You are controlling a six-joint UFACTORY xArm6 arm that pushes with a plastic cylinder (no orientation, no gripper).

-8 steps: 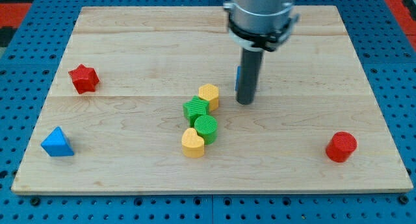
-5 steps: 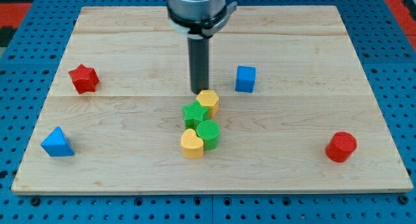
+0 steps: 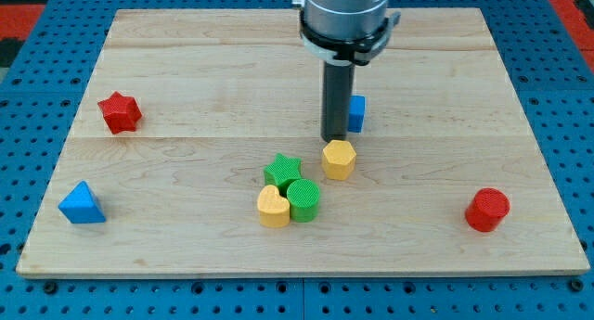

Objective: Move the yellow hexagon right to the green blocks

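The yellow hexagon [image 3: 339, 159] sits near the board's middle, a little to the right of and above the green star [image 3: 282, 170] and the green cylinder [image 3: 303, 198]. A small gap separates it from both green blocks. My tip [image 3: 333, 139] stands just above the hexagon's top-left edge, touching or almost touching it. A yellow heart [image 3: 273, 207] lies against the green cylinder's left side.
A blue cube [image 3: 355, 113] sits just right of the rod, partly hidden by it. A red star [image 3: 120, 111] is at the left, a blue triangle [image 3: 81, 203] at the lower left, a red cylinder [image 3: 487, 210] at the lower right.
The yellow hexagon has moved right and slightly down, away from the green star. The green star and cylinder shifted slightly. My tip swung left, then back right to just above the hexagon.
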